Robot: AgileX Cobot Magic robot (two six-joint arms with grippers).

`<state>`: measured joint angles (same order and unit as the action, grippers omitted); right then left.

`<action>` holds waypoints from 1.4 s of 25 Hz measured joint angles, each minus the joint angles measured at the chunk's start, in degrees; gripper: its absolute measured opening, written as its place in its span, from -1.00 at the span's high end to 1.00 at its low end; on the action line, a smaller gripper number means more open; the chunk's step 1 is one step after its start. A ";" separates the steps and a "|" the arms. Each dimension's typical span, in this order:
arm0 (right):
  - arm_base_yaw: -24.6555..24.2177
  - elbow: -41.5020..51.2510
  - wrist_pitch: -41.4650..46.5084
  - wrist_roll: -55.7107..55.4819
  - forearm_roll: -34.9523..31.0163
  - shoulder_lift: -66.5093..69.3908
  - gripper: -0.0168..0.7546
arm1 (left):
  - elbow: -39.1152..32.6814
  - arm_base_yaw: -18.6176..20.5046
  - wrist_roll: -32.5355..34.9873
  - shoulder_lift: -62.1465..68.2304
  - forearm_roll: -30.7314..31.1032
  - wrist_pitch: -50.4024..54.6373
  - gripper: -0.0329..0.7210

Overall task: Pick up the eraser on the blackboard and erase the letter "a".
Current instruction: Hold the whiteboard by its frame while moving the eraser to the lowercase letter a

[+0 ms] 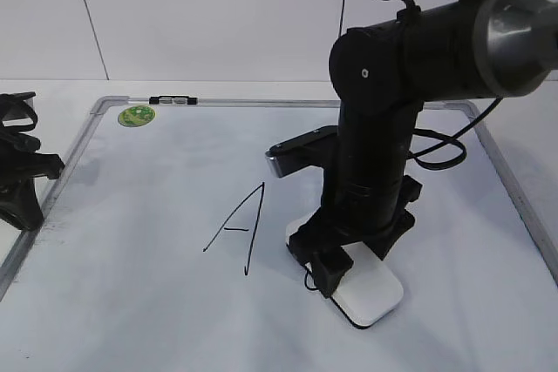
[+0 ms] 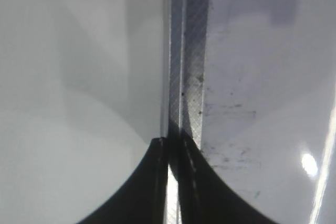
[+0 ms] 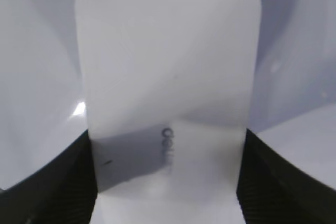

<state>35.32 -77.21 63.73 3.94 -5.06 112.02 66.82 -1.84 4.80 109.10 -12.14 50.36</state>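
Observation:
The white eraser lies flat on the blackboard, right of centre, its grey lettering facing up. My right gripper reaches straight down over it. In the right wrist view the eraser fills the gap, and both black fingers press its long sides, so the gripper is shut on it. The letter "a" is a large angular capital "A", to the left of the eraser. My left gripper rests at the board's left edge, shut and empty, its tips over the grey frame.
A round green sticker sits in the board's far left corner, and a small black clip is on the far frame. The right arm's bulk hides the board behind the eraser. A white wall stands behind the table.

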 joint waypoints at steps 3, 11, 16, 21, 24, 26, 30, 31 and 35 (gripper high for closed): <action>0.62 0.00 0.39 0.23 -0.35 0.00 -0.49 | 0.00 0.00 0.00 0.00 0.00 -0.09 0.86; 5.29 0.00 1.23 0.33 -0.35 0.13 -0.49 | 0.00 0.00 0.00 0.00 0.00 -0.09 0.85; 6.85 0.00 1.65 0.33 -0.24 0.13 -0.49 | 0.00 0.00 0.00 0.00 0.00 -0.09 0.85; 6.98 0.00 1.65 0.20 0.21 -0.34 -0.49 | 0.00 0.00 0.00 0.00 0.00 -0.09 0.84; 7.35 0.48 1.79 0.07 0.30 -2.03 -0.49 | 0.00 0.00 0.00 0.00 0.00 -0.09 0.84; 7.35 0.48 1.79 -0.67 1.00 -3.79 -0.49 | 0.00 0.00 0.00 0.00 0.00 -0.09 0.84; 7.35 -0.46 1.38 -3.94 6.06 -7.25 -0.49 | 0.00 0.00 0.00 0.00 0.00 -0.09 0.83; 7.35 -0.70 1.38 -5.06 7.42 -7.92 -0.49 | 0.00 0.00 0.00 0.00 0.00 -0.09 0.83; 7.35 -1.35 0.74 -9.26 12.81 -9.52 -0.49 | 0.00 0.00 0.00 0.00 0.00 -0.09 0.83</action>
<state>42.67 -78.56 64.47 -5.32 7.76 102.50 66.82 -1.84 4.80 109.10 -12.14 50.27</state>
